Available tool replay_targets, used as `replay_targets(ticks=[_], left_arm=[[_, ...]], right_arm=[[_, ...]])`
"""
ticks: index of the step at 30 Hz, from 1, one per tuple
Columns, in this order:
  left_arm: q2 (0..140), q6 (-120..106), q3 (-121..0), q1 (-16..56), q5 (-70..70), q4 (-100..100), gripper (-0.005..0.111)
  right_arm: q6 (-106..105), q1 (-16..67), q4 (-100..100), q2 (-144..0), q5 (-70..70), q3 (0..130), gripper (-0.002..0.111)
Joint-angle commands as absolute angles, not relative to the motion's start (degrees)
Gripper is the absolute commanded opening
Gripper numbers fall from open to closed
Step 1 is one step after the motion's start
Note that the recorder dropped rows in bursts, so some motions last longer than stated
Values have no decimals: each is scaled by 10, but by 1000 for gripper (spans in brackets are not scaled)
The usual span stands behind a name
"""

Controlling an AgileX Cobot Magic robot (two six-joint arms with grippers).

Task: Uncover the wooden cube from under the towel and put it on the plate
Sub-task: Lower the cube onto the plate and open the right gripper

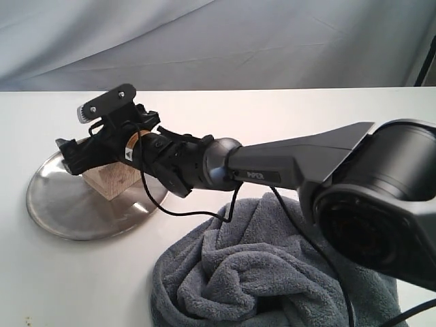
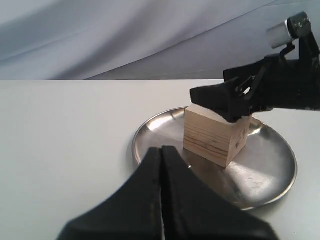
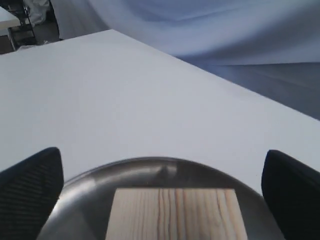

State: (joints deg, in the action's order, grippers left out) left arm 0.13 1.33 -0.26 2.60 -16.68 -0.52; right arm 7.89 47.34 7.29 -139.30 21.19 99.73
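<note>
The wooden cube (image 1: 111, 180) stands on the shiny steel plate (image 1: 68, 211) at the left of the table. My right gripper (image 1: 85, 158) reaches across over the plate and is open. In the right wrist view its fingers (image 3: 30, 192) stand wide apart on either side of the cube (image 3: 175, 215), clear of it. The left wrist view shows the cube (image 2: 212, 137) resting on the plate (image 2: 265, 175) under the right gripper (image 2: 227, 97). My left gripper (image 2: 161, 151) is shut and empty, above the table and well away from the plate. The grey-blue towel (image 1: 272, 272) lies bunched at the front right.
The right arm's black forearm (image 1: 293, 167) stretches over the towel toward the plate, with a cable (image 1: 184, 208) hanging from it. A pale cloth backdrop (image 1: 218, 41) hangs behind the white table (image 1: 61, 286).
</note>
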Motion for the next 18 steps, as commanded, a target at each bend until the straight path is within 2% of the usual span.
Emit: replay_targets(ticks=[1, 18], left_arm=[[0, 14, 0, 29, -163, -4, 0], [0, 14, 0, 29, -163, -4, 0]], right_arm=[[74, 476, 80, -1349, 172, 1001, 105], [-99, 480, 159, -1187, -281, 1001, 105]])
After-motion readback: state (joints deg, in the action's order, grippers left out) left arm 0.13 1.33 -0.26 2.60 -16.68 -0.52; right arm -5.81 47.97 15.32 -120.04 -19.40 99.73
